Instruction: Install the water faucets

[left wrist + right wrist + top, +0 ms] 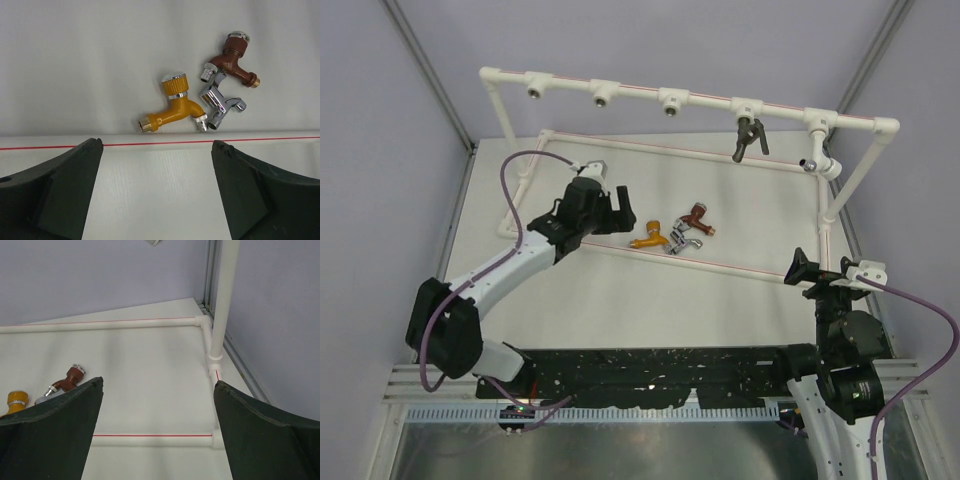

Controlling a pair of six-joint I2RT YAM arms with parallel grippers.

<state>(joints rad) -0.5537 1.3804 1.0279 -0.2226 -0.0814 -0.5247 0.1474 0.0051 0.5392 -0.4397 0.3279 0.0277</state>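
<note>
Left fingers (60, 190) spread wide, empty; orange faucet (176, 109) lies just beyond them. Right fingers (55, 430) wide, holding nothing.

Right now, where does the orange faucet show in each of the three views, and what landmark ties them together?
Top external: the orange faucet lies mid-table, leftmost of three loose taps.
Left wrist: centre of frame, just above the red-lined pipe.
Right wrist: lower left edge, only its cap visible.
Shared landmark: the red-brown faucet beside it.
</note>
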